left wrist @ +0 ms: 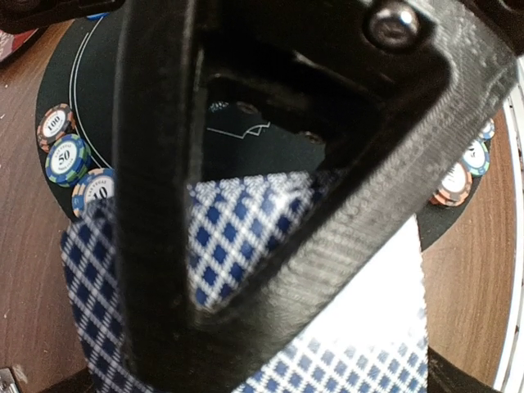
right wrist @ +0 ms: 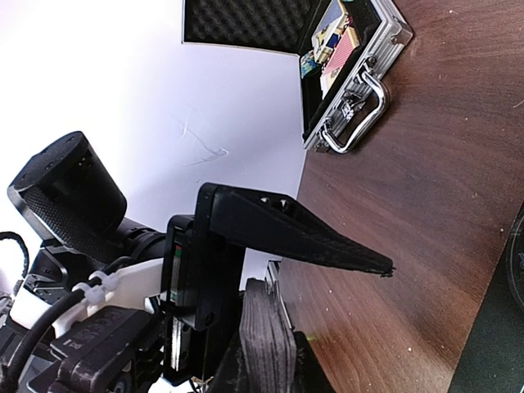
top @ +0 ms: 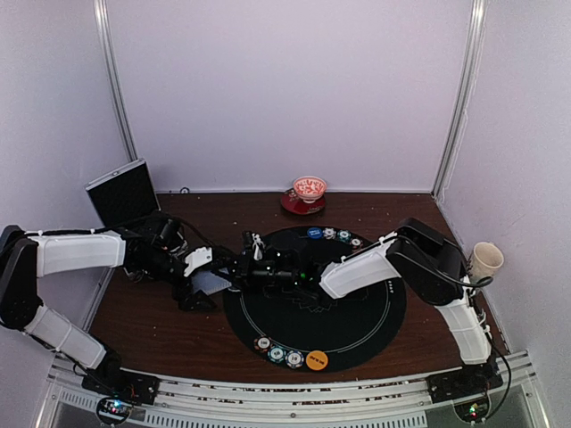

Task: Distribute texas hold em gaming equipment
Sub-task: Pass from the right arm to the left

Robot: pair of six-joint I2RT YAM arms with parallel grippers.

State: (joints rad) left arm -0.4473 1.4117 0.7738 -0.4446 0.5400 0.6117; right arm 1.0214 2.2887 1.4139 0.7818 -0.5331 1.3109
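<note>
- The playing cards [left wrist: 237, 237], blue-diamond backs showing, sit in the left gripper [top: 198, 267]. They are off the surface, by the left edge of the black mat [top: 375, 312].
- The left wrist view shows both fingers across the cards, which seem to be clamped between them. At least two cards are skewed rather than squared.
- The right gripper [top: 243, 269] reaches in from the right across the mat until it is just beside the left one. I cannot tell whether its jaws are parted or closed, nor whether it touches the cards.
- One row of poker chips [top: 277, 354] lies on the mat's near edge with an orange marker disc [top: 317, 360] at its right end. More chips line the far edge.
- Further out, an open aluminium case [top: 120, 192] stands at the far left of the table [top: 152, 330]. A bowl [top: 310, 187] sits far centre and a paper cup [top: 486, 259] at the right.
- Likely step: passing or peeling cards between the two grippers.
- Risks from here:
  - The skewed cards could slide out and scatter if the left grip loosens before the right one has hold.
  - Several cards could come away together, since their edges overlap.
  - The close-set fingers could knock together.
  - A low forearm sweep could push the near chips off the mat.
</note>
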